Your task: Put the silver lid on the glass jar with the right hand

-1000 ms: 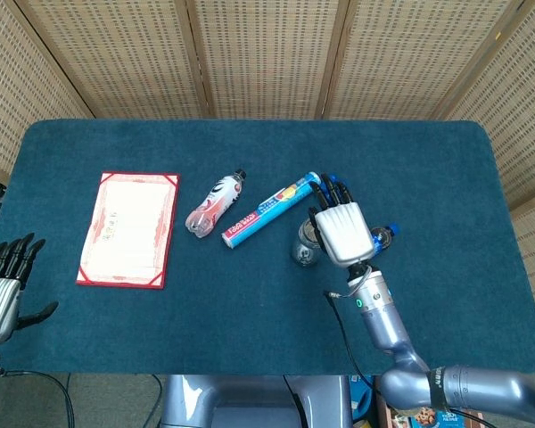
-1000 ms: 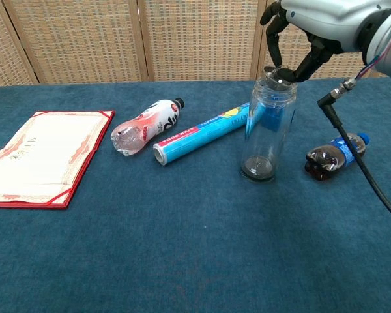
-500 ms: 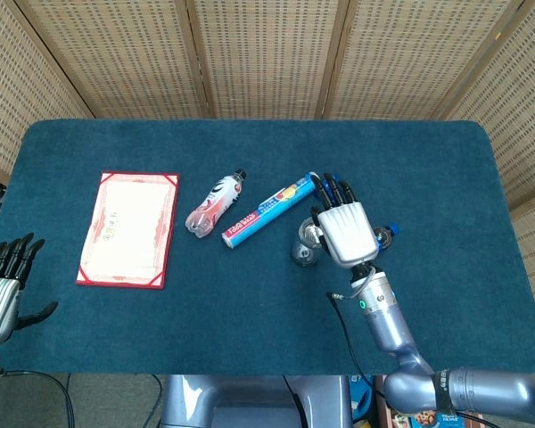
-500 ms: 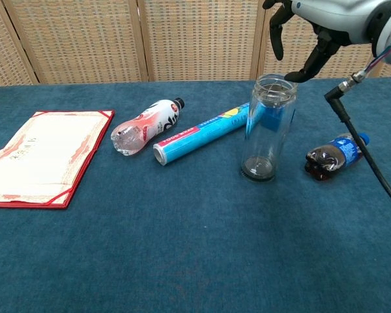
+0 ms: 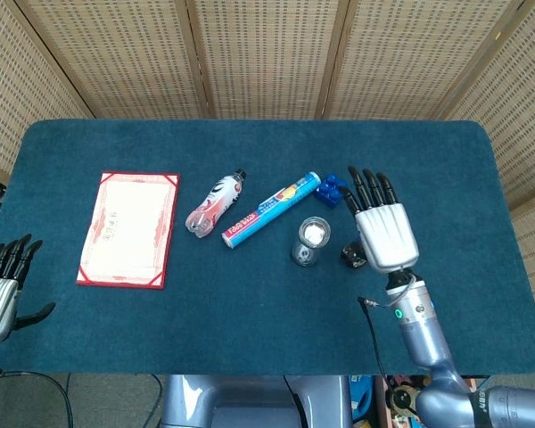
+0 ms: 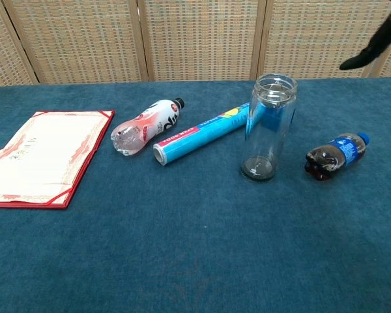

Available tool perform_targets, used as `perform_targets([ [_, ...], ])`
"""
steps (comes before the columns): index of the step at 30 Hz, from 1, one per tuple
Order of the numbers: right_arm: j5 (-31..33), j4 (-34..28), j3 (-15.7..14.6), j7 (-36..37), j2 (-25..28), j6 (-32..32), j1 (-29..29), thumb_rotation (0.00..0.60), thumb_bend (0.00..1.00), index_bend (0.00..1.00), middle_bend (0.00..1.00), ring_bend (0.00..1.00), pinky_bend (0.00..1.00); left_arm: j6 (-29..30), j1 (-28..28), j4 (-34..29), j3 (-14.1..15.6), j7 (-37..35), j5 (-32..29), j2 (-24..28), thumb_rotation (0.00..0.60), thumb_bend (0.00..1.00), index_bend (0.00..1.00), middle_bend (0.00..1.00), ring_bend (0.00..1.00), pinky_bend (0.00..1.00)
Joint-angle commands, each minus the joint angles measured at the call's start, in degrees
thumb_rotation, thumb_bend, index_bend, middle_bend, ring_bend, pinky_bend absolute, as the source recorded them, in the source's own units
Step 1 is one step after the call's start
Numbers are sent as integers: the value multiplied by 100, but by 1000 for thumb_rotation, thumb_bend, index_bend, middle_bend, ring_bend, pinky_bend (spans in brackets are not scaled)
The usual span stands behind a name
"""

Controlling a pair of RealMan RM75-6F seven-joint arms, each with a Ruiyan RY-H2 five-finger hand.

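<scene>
The clear glass jar (image 5: 308,243) (image 6: 268,127) stands upright at the table's middle. From above, a pale silver lid (image 5: 313,234) shows in its mouth; in the chest view the rim (image 6: 274,84) looks uncovered, so how the lid sits is unclear. My right hand (image 5: 388,234) hovers to the right of the jar, apart from it, fingers spread and holding nothing. Only a dark fingertip (image 6: 371,49) of it shows in the chest view. My left hand (image 5: 2,290) stays off the table's front left corner, fingers extended and empty.
A small cola bottle (image 6: 335,155) lies right of the jar, partly under my right hand. A blue tube (image 5: 272,209), a pink-labelled bottle (image 5: 214,205) and a red-edged certificate (image 5: 129,229) lie to the left. A blue block (image 5: 330,189) sits behind the jar.
My right hand let go at the jar's mouth, rose and pulled away to the right. The jar has not moved. The left hand stayed put.
</scene>
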Motion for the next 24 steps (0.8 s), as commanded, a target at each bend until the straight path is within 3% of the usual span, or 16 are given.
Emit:
perform_targets([
  [1, -472, -18, -457, 692, 364, 271, -590, 600, 51, 12, 0, 0, 24, -66, -12, 16, 9, 105, -72, -10, 600, 203, 0, 0, 0, 0],
  [7, -1418, 713, -1049, 1964, 501, 579, -1323, 600, 0, 0, 0, 0, 0, -70, 8, 36, 15, 246, -136, -39, 600, 203, 0, 0, 0, 0],
  [11, -1743, 1182, -1255, 2403, 388, 782, -1636, 600, 0, 0, 0, 0, 0, -78, 15, 67, 7, 342, -195, -65, 600, 203, 0, 0, 0, 0],
  [18, -2009, 2056, -1547, 3098, 77, 1112, -2256, 600, 0, 0, 0, 0, 0, -41, 74, 182, 46, 312, -204, -88, 600, 203, 0, 0, 0, 0],
  [24, -2155, 2397, -1528, 3453, -24, 1279, -2561, 600, 0, 0, 0, 0, 0, -43, 82, 218, 44, 244, -204, -88, 600, 203, 0, 0, 0, 0],
])
